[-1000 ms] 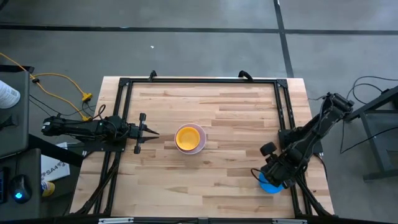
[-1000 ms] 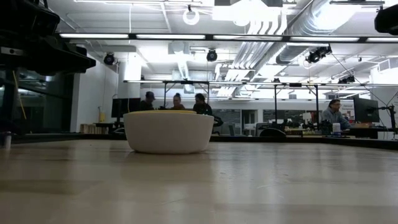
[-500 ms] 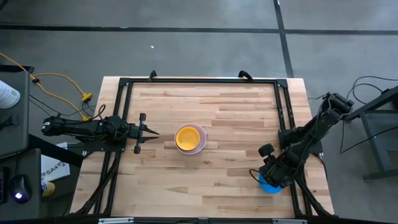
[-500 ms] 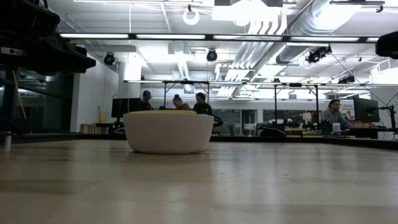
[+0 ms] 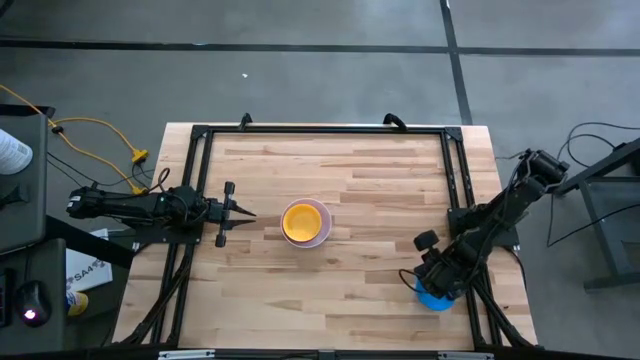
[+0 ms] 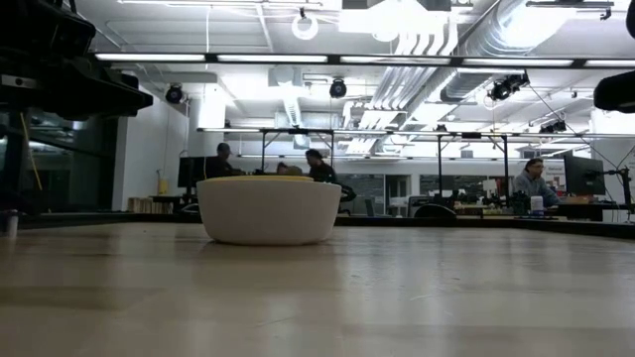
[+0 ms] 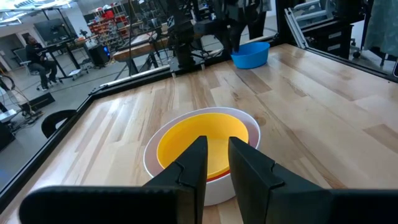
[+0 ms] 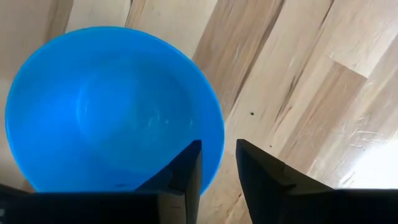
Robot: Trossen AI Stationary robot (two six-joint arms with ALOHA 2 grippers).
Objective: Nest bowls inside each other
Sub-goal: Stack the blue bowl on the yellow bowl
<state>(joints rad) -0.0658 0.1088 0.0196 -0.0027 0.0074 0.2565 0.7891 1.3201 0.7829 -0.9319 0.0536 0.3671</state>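
A stack of bowls (image 5: 305,222) stands upright at the table's middle: a white bowl (image 7: 155,155) outermost, a red-pink rim inside it, a yellow bowl (image 7: 186,140) innermost. The blue bowl (image 5: 433,297) rests on its base near the table's right near corner. My right gripper (image 8: 217,165) points down over the blue bowl's rim, open by a narrow gap. My left gripper (image 7: 216,162) waits level at the table's left side, open by a narrow gap, aimed at the stack and short of it. My right gripper comes from above, pointing down, and stands astride the blue bowl's rim (image 8: 219,146), one finger (image 8: 186,168) over the hollow and the other outside. Whether the fingers touch the rim I cannot tell. The bowl sits upright on the table.
A black metal frame (image 5: 320,129) runs along the table's edges. Bare wood lies between the stack and the blue bowl. In the low view the white bowl (image 6: 270,210) stands alone on the tabletop, with people at desks far behind it.
My right gripper has gone down toward the blue bowl, still pointing down. The bowls and my left arm have kept still.
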